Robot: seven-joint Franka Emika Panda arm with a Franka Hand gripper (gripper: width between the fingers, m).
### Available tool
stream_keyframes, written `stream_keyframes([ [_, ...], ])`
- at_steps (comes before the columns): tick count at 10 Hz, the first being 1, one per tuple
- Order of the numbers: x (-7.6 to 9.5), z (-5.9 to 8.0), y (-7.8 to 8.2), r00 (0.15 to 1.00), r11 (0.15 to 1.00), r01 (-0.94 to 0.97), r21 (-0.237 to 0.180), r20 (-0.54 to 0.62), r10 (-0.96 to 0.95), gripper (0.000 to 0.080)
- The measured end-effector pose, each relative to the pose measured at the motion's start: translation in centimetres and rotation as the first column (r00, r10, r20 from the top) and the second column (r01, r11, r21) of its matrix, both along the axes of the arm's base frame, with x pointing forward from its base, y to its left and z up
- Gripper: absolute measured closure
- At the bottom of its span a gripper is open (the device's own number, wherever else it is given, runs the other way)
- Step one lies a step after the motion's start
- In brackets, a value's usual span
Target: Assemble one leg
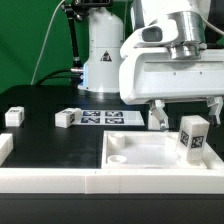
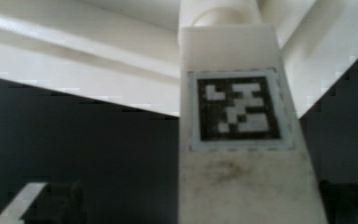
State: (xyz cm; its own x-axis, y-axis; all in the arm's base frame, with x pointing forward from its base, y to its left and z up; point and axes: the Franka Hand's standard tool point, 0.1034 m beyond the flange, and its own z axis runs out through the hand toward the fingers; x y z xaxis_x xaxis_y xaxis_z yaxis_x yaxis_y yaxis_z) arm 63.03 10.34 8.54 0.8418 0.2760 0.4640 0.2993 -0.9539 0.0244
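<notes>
Pincer [image 1: 186, 118] is open, jaws wide apart, straddling the leg [image 1: 192, 136] with no visible contact. The leg stands upright on the panel [image 1: 140, 152], at the corner toward the exterior view's right, tag facing the camera. In the wrist view the leg [image 2: 238, 130] runs down the middle of the frame, tag square-on, with dark fingers [image 2: 25, 203] well off to each side. Likely reason: the leg sits over a corner socket and the pincer is centred on it for a grip to twist it in. Can't tell if it is seated. A spare block [image 1: 66, 118] lies on the table [image 1: 60, 145] just beside the marker board [image 1: 110, 118], clear of the work.
</notes>
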Motion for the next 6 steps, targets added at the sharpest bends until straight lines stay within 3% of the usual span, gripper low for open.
stream_keyframes([
  [3, 0.5, 0.3, 0.3, 0.957, 1.0, -0.012, 0.005, -0.29, 0.013, 0.015],
  [6, -1.0, -0.1, 0.9, 0.852, 1.0, -0.027, -0.015, -0.524, 0.016, 0.015],
])
